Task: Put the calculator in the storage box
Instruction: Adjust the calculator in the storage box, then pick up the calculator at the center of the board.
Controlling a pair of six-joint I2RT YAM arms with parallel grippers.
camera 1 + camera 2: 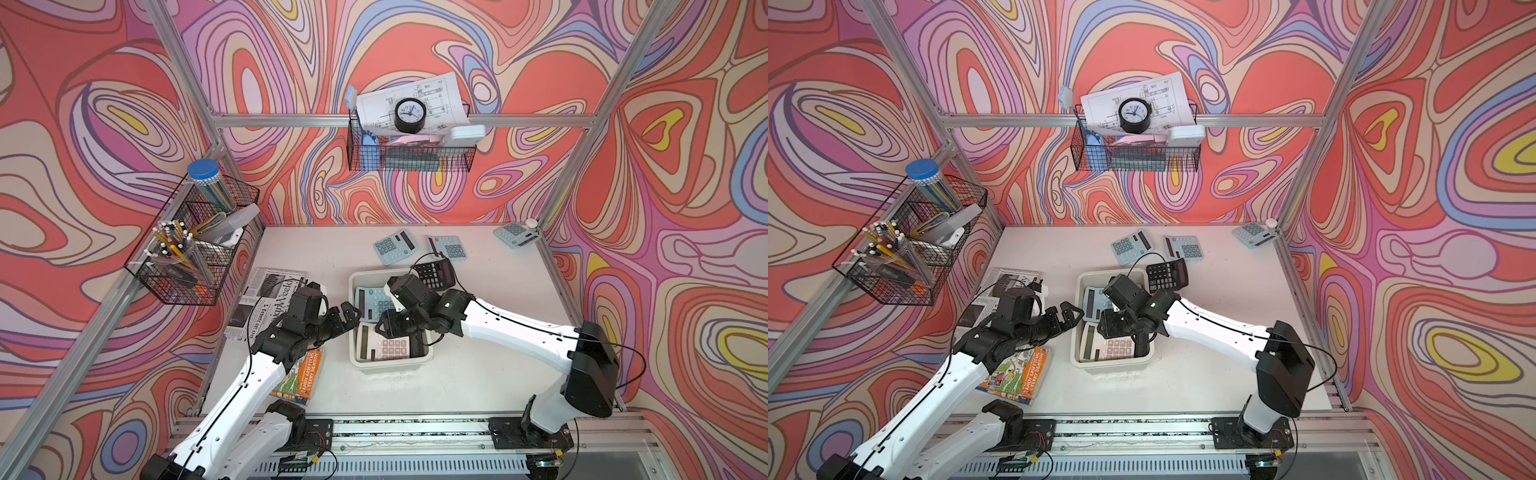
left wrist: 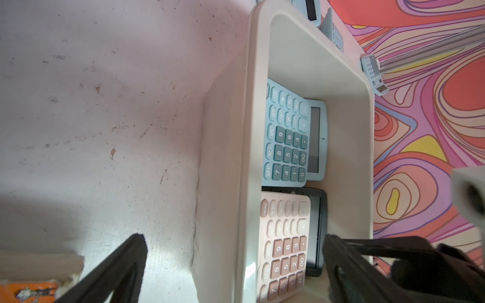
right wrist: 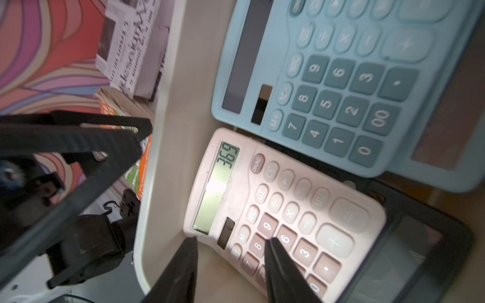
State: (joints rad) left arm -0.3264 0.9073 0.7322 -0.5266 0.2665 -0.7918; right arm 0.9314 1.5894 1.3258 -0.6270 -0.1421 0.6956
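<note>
The cream storage box (image 1: 392, 365) (image 1: 1113, 366) stands mid-table. In its near half a pink calculator (image 1: 386, 345) (image 3: 288, 210) lies on top of a black calculator (image 3: 420, 249). Two stacked blue calculators fill the far half. My right gripper (image 1: 385, 325) (image 3: 231, 244) hovers inside the box with its jaws apart. One finger is over the pink keys and the other is beside the calculator's corner, holding nothing. My left gripper (image 1: 349, 316) (image 2: 233, 262) is wide open and straddles the box's left wall (image 2: 223, 183).
Behind the box lie two blue calculators (image 1: 395, 247) (image 1: 449, 248) and a black calculator (image 1: 436, 273). Another blue calculator (image 1: 517, 235) sits in the back right corner. A newspaper (image 1: 266, 299) and a book (image 1: 303, 374) lie left. Wire baskets (image 1: 195, 245) (image 1: 409, 145) hang on the frame.
</note>
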